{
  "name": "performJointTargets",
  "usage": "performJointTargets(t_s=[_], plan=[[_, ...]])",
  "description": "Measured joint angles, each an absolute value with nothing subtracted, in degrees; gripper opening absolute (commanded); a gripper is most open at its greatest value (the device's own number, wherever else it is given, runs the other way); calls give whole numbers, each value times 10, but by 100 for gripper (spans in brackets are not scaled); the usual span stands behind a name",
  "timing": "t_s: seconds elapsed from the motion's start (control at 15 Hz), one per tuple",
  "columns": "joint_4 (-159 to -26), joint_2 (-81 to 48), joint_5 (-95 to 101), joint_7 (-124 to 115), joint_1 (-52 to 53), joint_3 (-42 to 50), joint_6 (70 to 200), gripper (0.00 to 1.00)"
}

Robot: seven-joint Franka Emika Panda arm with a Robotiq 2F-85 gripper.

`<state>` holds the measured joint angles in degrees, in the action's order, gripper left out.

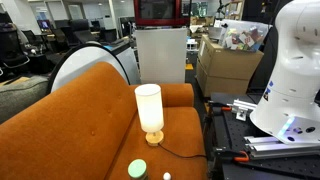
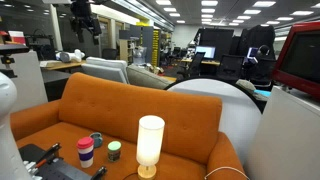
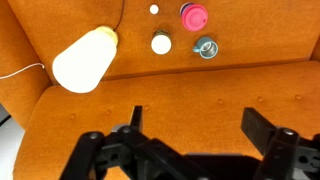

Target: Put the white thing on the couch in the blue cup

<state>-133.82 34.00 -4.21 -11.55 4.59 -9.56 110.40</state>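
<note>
The tiny white thing (image 3: 154,9) lies on the orange-brown couch (image 3: 200,85) seat near its front edge. It also shows in an exterior view (image 1: 167,176) (image 2: 101,171). The blue cup (image 3: 206,47) stands upright on the seat, a little way from it, and shows in an exterior view (image 2: 96,139). My gripper (image 3: 198,125) is open and empty. It hangs high above the couch back, far from both, and shows in an exterior view (image 2: 84,20).
A tall white lamp (image 3: 85,60) with a cord stands on the seat. A green round thing (image 2: 114,151) and a red cup (image 3: 193,16) sit between the white thing and the blue cup. The robot base (image 1: 295,70) is beside the couch.
</note>
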Motion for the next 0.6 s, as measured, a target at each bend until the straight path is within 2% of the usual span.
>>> performJointTargets(t_s=[0.33,0.6], plan=[[-1341,338,-42,-116,46,-96,1106,100],[-1370,304,-36,-117,40,-93,1161,100]])
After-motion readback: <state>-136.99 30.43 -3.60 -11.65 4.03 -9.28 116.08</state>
